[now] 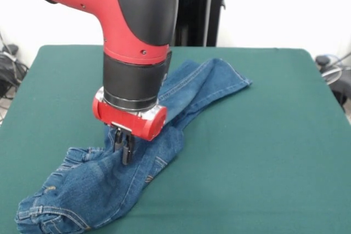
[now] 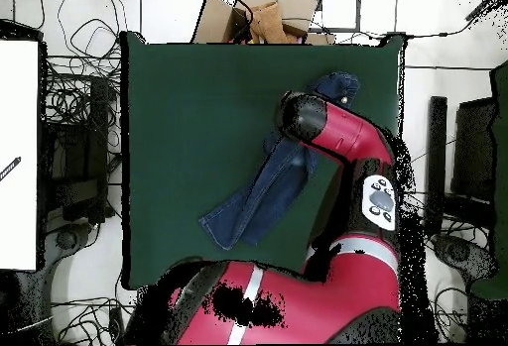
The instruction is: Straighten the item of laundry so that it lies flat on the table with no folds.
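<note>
Jeans (image 1: 109, 182) lie rumpled on the green table (image 1: 263, 152); the pincer (image 1: 125, 150), fingers drawn narrow, touches the denim.

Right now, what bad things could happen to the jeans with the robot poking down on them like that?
1. The gripper is down on the jeans near their bunched middle. Its jaws look nearly closed, so a pull might catch several layers and add folds.
2. The waistband end already lies close to the table edge nearest the front camera. A drag that way could slide it off.
3. The legs lie overlapped toward the far side, so a pull from the middle may leave them stacked.
</note>
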Available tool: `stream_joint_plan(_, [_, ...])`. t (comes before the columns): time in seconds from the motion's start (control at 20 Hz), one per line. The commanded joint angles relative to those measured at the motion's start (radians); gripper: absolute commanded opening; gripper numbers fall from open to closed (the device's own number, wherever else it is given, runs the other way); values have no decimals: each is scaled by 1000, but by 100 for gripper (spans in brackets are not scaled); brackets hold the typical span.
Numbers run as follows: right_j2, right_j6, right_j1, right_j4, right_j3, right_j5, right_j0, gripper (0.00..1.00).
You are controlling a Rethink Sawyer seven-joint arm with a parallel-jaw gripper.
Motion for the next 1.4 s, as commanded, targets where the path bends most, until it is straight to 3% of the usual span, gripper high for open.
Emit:
stream_joint_plan(0.05, [59, 157, -14, 11, 69, 29, 1, 0])
stream_joint_plan(0.65, [59, 166, -10, -1, 68, -17, 26, 0])
stream_joint_plan(1.4, [-24, 306, 66, 88, -40, 62, 183, 0])
